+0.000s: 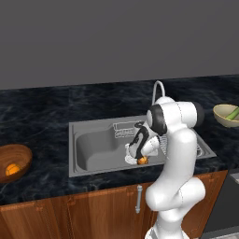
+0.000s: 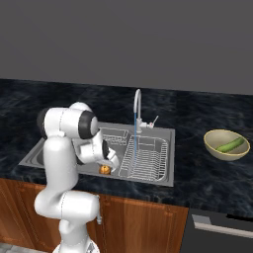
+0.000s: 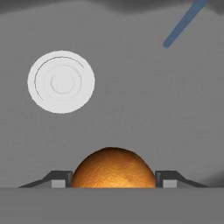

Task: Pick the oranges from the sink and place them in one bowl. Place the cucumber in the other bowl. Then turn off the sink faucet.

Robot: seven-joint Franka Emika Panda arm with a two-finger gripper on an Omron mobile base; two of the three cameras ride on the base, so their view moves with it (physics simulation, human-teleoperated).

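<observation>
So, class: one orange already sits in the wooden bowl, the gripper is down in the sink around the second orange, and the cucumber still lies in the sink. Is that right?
Not quite. The cucumber is not in the sink; the right base view shows it lying in the olive-yellow bowl. The rest stands: one orange in the wooden bowl, the gripper around the second orange.

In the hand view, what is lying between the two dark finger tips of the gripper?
In the hand view a small round orange fruit sits between the gripper's two dark fingertips, over the bare grey steel sink floor.
</observation>
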